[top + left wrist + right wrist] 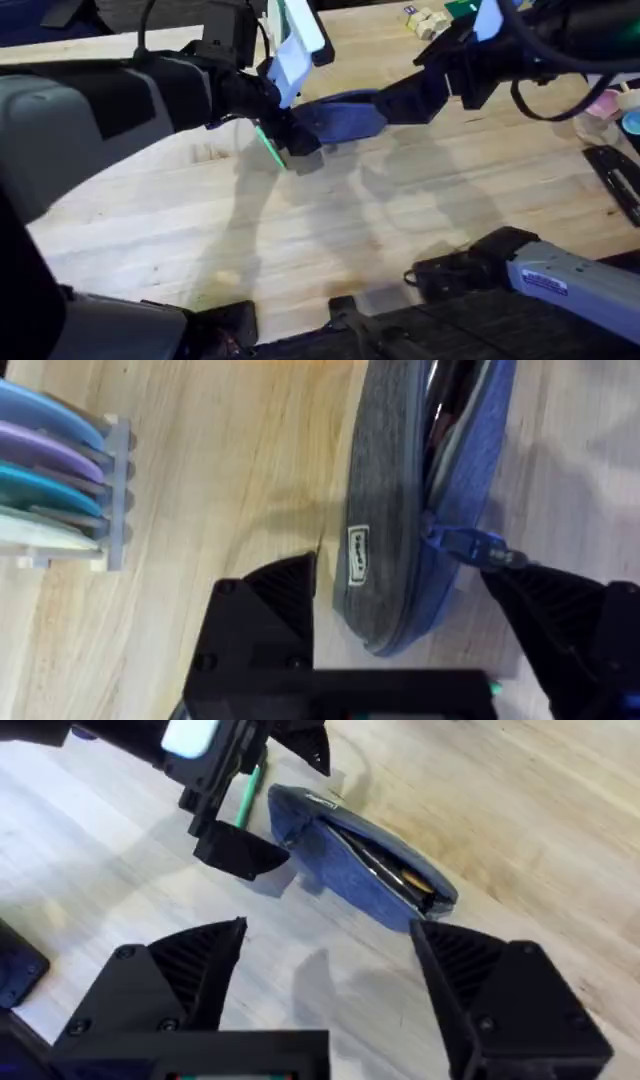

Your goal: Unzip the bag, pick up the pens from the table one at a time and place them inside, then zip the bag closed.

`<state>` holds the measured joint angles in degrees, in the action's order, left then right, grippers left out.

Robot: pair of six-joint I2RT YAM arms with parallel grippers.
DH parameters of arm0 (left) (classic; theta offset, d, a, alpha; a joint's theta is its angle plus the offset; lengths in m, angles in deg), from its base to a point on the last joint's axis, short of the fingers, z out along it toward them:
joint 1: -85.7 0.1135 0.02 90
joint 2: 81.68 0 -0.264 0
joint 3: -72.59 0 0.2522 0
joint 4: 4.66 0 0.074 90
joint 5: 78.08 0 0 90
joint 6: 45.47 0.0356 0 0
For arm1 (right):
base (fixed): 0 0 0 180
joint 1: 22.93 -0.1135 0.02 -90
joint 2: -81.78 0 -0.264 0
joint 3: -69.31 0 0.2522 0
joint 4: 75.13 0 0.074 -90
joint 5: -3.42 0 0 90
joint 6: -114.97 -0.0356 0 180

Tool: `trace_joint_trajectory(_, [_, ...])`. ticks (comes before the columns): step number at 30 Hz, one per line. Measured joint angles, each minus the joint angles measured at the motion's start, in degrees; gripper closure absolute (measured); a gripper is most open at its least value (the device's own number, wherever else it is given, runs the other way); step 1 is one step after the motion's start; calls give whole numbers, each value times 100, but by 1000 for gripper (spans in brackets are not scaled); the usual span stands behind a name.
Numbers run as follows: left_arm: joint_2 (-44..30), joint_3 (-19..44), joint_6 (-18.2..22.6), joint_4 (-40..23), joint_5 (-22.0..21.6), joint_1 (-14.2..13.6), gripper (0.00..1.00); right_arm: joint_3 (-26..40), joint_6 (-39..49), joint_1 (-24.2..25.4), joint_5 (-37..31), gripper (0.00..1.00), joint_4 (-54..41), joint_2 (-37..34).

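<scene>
The blue-grey bag (345, 115) lies on the table (300, 250) with its zipper open; a dark pen (385, 872) shows inside the slit. My left gripper (400, 595) is open and straddles one end of the bag (385, 510), one fingertip close to the blue zipper pull (478, 548). The green pen (270, 148) lies on the wood just beside that end, partly under the left gripper (295, 135). My right gripper (330, 935) is open above the table near the bag's (350, 855) other end, with nothing between its fingers.
A grey rack of coloured discs (60, 480) stands beside the bag. Small wooden blocks (425, 20) sit at the back. Pink and blue items (610, 105) and a dark tool (615, 175) lie along the right edge.
</scene>
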<state>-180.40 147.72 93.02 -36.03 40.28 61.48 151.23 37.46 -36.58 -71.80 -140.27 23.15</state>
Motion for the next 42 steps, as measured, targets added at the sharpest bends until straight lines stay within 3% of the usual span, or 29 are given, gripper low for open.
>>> trace_joint_trajectory(8, [637,0,0,-672,-119,296,9,23,0,0,0,5,16,-173])
trace_joint_trajectory(21, [2140,11,0,-1941,-122,1045,8,740,194,0,0,5,-84,-1520])
trace_joint_trajectory(25, [2339,11,1,-1946,-124,1170,8,798,924,0,-2,4,42,-1732])
trace_joint_trajectory(35, [2409,11,0,-1945,-138,1195,8,798,3987,0,-22,4,123,-1794])
trace_joint_trajectory(42, [2411,11,0,-1947,-137,1195,8,798,4608,0,-24,4,125,-1794])
